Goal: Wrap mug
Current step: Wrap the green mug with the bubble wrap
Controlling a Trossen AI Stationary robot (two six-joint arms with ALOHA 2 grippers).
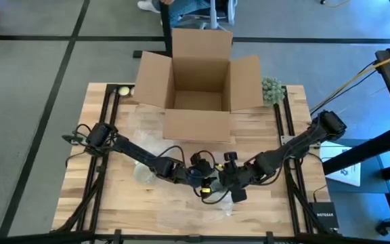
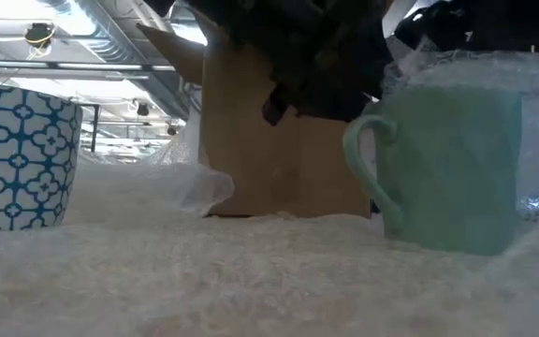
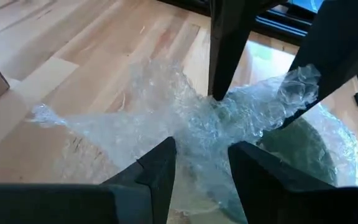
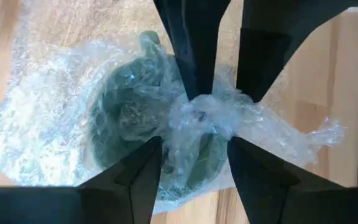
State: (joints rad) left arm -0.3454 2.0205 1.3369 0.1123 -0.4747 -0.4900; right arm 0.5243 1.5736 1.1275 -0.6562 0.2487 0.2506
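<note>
A pale green mug (image 2: 452, 164) stands upright on the table with its handle (image 2: 363, 159) sideways. Clear bubble wrap (image 4: 48, 118) lies under and over the mug (image 4: 126, 115). The wrap is gathered into a bunch (image 4: 197, 121) above its rim. My left gripper (image 3: 201, 171) and my right gripper (image 4: 194, 168) meet over the mug near the table's middle, tip to tip (image 1: 213, 179). Each is shut on the wrap. My left gripper pinches the gathered bubble wrap (image 3: 201, 140) between its two fingers, several crumpled layers, slanting down from the table's left. The wrap spreads slack from the hold onto the table (image 3: 79, 124). My right gripper pinches the same bunch of wrap (image 4: 194, 134) over the mug's rim, slanting down from the table's right, several layers. Its fingertips (image 3: 217, 93) sit right opposite my left gripper's. The wrap drapes over the mug, which stays on the table.
An open cardboard box (image 1: 198, 88) stands at the table's far middle. A blue-and-white patterned mug (image 2: 17, 154) stands to the left of the green one. A spiky green ball (image 1: 271, 90) lies at the far right and a small pale ball (image 1: 122, 90) at the far left.
</note>
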